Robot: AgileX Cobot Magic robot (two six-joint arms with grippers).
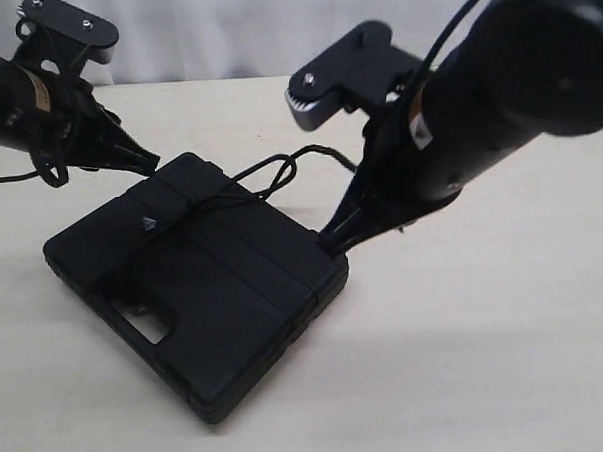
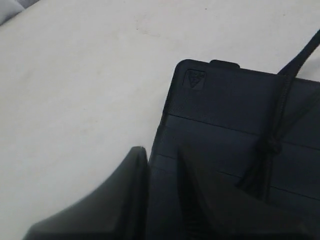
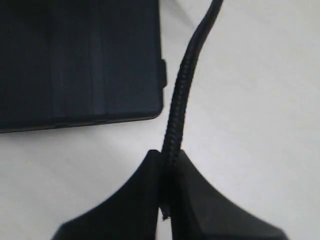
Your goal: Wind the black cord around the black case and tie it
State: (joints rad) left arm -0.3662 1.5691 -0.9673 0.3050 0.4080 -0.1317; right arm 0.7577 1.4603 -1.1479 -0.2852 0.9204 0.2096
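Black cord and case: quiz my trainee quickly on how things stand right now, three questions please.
1. True or false: the right gripper is pinching the black cord.
2. The black case is: A) lying flat on the table; B) lifted in the air; C) standing on edge.
3. Fill in: in the left wrist view, the knot sits on top of the ____.
Key: 1 true; 2 A; 3 case.
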